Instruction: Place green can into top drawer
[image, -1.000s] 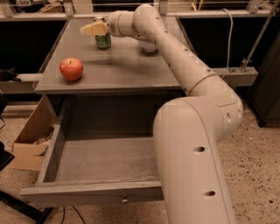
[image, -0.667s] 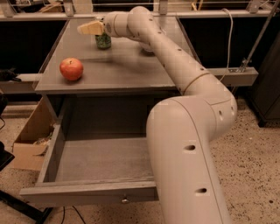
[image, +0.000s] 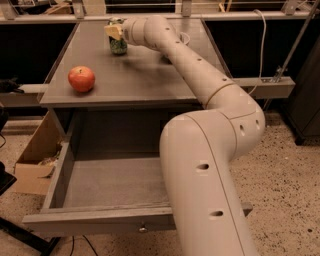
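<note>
Camera view: The robot's claw sits at the top of the green can, which stands upright near the back of the grey counter, left of centre; whether the claw is clamped on the can cannot be told. The white arm stretches across the counter from the lower right. A red apple rests near the counter's front left edge, well apart from the can. Below, the top drawer stands pulled out, beside a cardboard box on the floor.
</note>
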